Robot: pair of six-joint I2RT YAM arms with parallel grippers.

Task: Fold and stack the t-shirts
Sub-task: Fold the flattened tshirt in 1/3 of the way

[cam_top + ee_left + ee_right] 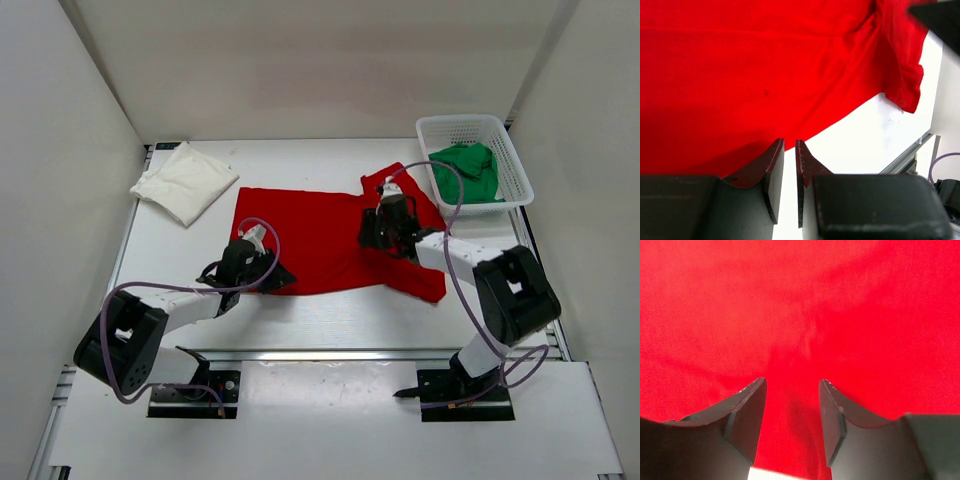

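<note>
Top view: the red shirt lies flat mid-counter, its long axis running left to right with the sleeves at the right end. My left hand sits at the shirt's near-left corner. My right hand is over the sleeve end, so each arm has its own end of the cloth. The cream shirt lies folded at the far left, well apart. The green shirt is bundled in the basket at the far right. I read no brand or writing anywhere.

Left wrist view: the left hand has its fingers nearly together, with a thin slit showing bare counter. The red shirt starts right at the fingertips and runs away ahead. I cannot tell whether they nip the edge.

Right wrist view: the right hand has its fingers spread, holding nothing. The red shirt fills the view beneath and ahead, with a soft ridge of cloth running away ahead of the gap. I judge that ridge to be what a pinch here would take.
</note>
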